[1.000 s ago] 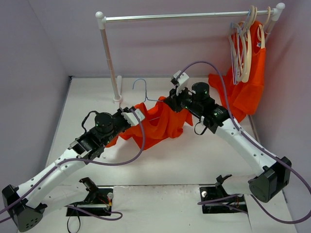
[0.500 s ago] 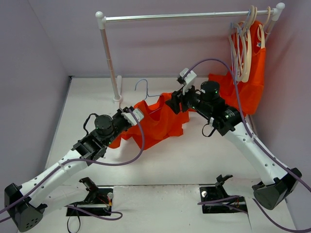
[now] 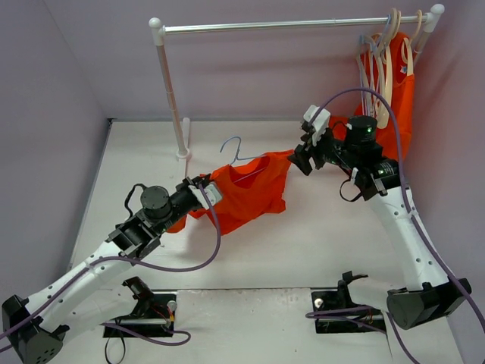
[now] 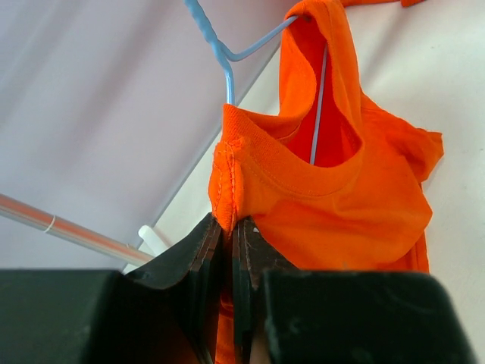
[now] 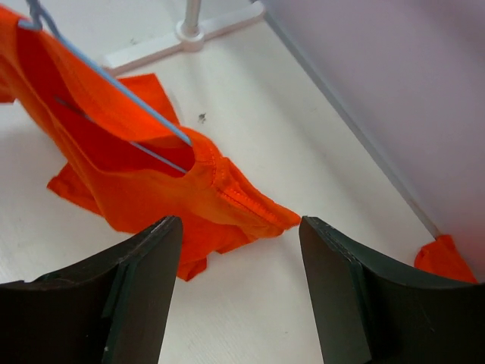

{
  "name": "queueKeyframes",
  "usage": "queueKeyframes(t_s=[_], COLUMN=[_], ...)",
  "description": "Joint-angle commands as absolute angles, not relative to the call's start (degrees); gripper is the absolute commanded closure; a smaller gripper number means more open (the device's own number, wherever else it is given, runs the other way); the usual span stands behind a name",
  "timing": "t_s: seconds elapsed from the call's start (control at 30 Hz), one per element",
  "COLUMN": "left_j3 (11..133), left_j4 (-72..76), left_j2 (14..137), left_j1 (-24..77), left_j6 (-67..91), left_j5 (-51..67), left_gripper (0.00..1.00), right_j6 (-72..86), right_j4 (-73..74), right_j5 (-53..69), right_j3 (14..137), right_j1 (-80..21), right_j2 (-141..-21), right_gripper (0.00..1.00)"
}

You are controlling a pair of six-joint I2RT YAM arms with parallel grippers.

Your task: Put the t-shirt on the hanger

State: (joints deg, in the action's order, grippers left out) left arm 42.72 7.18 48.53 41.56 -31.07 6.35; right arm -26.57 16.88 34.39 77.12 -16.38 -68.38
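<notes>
The orange t-shirt (image 3: pixel 246 193) hangs low over the table with the pale blue hanger (image 3: pixel 233 144) threaded through its neck, hook sticking up. My left gripper (image 3: pixel 204 189) is shut on the shoulder of the t-shirt (image 4: pixel 333 197), just below the hanger (image 4: pixel 220 49). My right gripper (image 3: pixel 299 159) is open just right of the shirt's edge, holding nothing. In the right wrist view the t-shirt (image 5: pixel 151 182) and the hanger wire (image 5: pixel 114 83) lie beyond the right gripper (image 5: pixel 239 221), apart from both fingers.
A clothes rack spans the back: its rail (image 3: pixel 288 25) up high, its white pole (image 3: pixel 170 91) at the left. Cream hangers (image 3: pixel 383 76) and another orange shirt (image 3: pixel 394 121) hang at the rail's right end, close behind my right arm. Walls close in on both sides.
My right gripper has opened, let go of the t-shirt and drawn back to the right. The shirt's right side has stayed up, and the hanger hook has shifted right.
</notes>
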Motion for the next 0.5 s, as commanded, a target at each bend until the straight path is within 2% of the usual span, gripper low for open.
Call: queueKeyframes(t_s=[0.0, 0.47], left_j3=[44.4, 44.7], left_j4=[14.3, 12.7], left_j2=[47.2, 45.2], left_j1=[41.7, 41.7], left_j6=[-31.8, -30.9], left_j5=[9.7, 13.8], left_gripper=[1.0, 1.0], right_j6=[-37.5, -46.4], right_j4=[19.2, 17.0], right_j5=[44.5, 40.9], right_j3=[77.3, 72.9], right_j1=[-14.9, -13.2], right_j2=[-70.0, -74.2], right_gripper=[0.36, 0.37])
